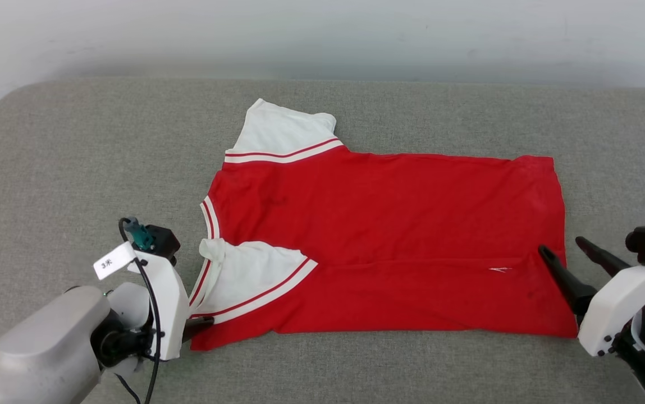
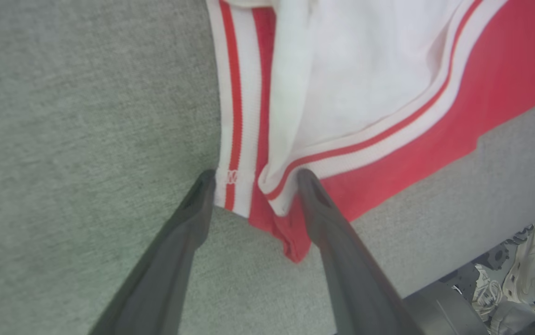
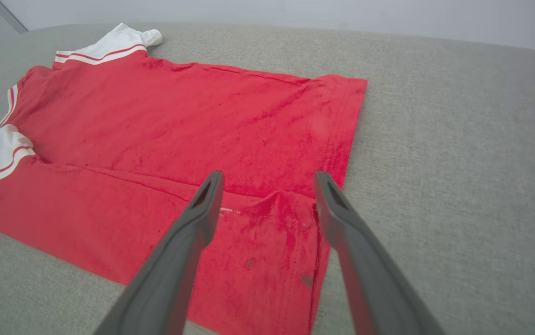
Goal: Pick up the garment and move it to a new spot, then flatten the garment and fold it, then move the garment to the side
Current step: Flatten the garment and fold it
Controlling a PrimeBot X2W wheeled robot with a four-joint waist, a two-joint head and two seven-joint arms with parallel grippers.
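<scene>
A grey upholstered surface [image 1: 75,140] carries the red, white-sleeved jersey T-shirt [image 1: 389,224], spread flat at its middle, near edge folded over. The left gripper [image 2: 254,179], fingers wide apart, straddles the striped-collar corner; the right gripper [image 3: 267,179], equally wide, sits over the hem corner, clasping nothing.

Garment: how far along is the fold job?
Done: garment lies flat on the grey cushion, near edge folded over, sleeve on top. In hand: left jaws open astride the collar-end corner, right jaws open over the hem corner, nothing gripped. Left: remaining folds, then moving it aside.
</scene>
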